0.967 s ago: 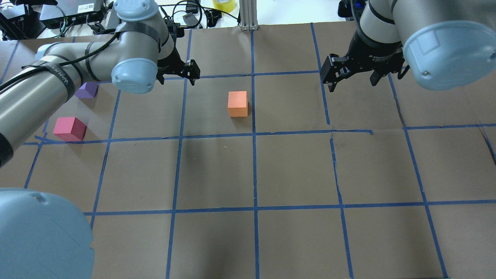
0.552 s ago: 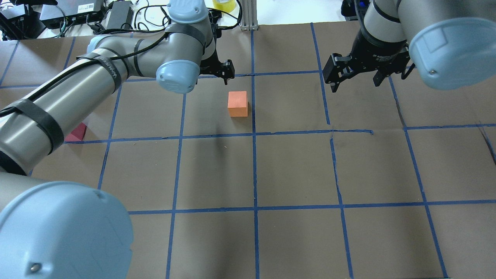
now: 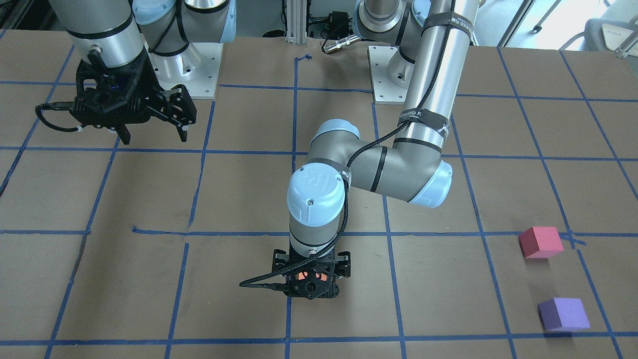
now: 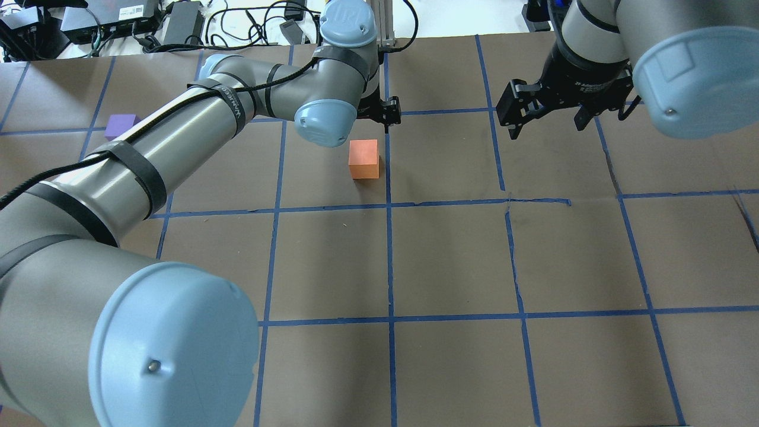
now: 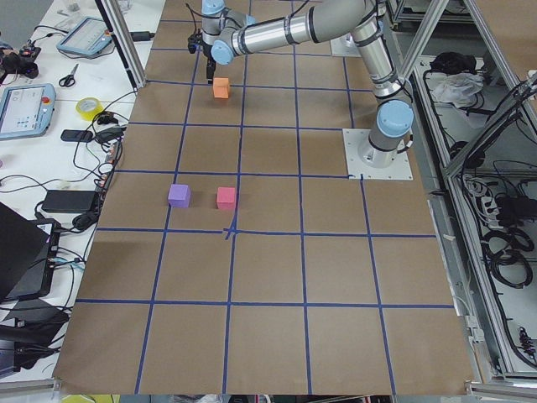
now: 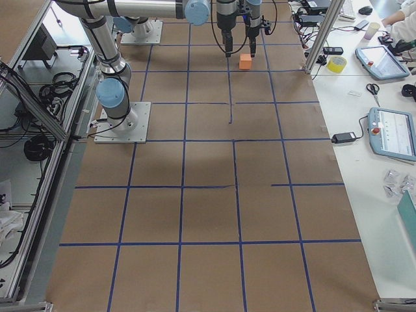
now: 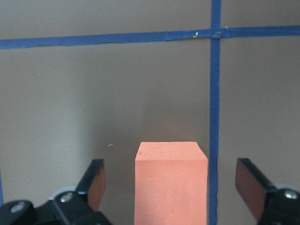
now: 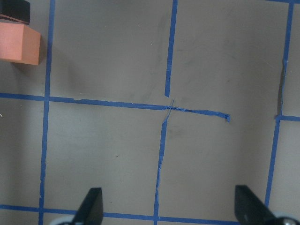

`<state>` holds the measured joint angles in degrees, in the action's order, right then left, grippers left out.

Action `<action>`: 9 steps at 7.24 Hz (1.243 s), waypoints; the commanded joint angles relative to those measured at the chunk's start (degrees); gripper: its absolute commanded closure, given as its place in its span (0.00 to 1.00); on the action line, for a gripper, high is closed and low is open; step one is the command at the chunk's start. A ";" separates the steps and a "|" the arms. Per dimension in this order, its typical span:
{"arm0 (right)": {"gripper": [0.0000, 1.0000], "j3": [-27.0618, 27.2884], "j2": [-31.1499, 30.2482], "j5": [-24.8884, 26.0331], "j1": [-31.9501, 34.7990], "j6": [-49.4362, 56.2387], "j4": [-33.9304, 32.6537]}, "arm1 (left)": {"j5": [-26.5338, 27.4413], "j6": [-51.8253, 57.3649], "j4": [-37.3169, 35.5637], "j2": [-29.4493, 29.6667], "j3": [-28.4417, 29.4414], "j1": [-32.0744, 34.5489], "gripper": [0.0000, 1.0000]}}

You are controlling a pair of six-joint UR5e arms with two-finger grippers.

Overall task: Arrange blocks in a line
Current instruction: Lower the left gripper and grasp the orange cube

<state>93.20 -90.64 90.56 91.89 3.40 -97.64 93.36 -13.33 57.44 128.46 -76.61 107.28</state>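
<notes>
The orange block (image 4: 363, 158) sits on the brown paper just left of the centre grid line. In the left wrist view the orange block (image 7: 171, 183) lies between my left gripper's (image 7: 169, 163) open fingers (image 7: 96, 183), with a gap on each side. My left gripper (image 3: 311, 279) hangs over it. The pinkish-red block (image 3: 541, 242) and the purple block (image 3: 563, 314) sit apart on my far left; the purple block (image 4: 120, 125) shows overhead, while the pinkish-red one is hidden there by my left arm. My right gripper (image 4: 544, 124) is open and empty, above the table to the right.
Blue tape lines (image 4: 388, 204) divide the table into a grid. An aluminium post (image 4: 379, 24), cables and a yellow tape roll (image 4: 343, 6) lie beyond the far edge. My left arm (image 4: 178, 148) stretches across the left half of the table.
My left arm has swung to the right, from near the purple block to over the orange block. My right gripper has hardly moved. The blocks have stayed put.
</notes>
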 commanded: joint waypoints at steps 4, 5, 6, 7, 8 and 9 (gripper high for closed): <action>0.00 0.22 -2.08 -0.56 -0.14 -0.06 0.52 | 0.16 4.54 2.67 1.00 -1.87 0.13 0.00; 0.00 0.22 -2.08 -0.56 -0.14 -0.06 0.52 | 0.25 4.19 2.67 1.44 -2.40 0.12 0.00; 0.00 0.22 -2.17 -0.48 -0.14 -0.06 0.52 | 0.25 3.58 2.59 1.97 -2.49 0.12 0.00; 0.00 0.31 -2.17 -0.48 -0.14 -0.06 0.52 | 0.25 2.96 2.59 2.41 -2.41 0.12 0.00; 0.00 0.22 -2.17 -0.48 -0.14 -0.06 0.35 | -0.01 2.61 2.50 2.59 -2.32 0.12 0.00; 0.00 0.22 -2.17 -0.48 -0.22 -0.06 0.78 | -0.19 2.52 2.50 2.50 -2.32 0.12 0.05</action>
<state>93.45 -92.81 90.09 91.73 3.34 -97.14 93.38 -10.53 59.97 130.89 -78.96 107.40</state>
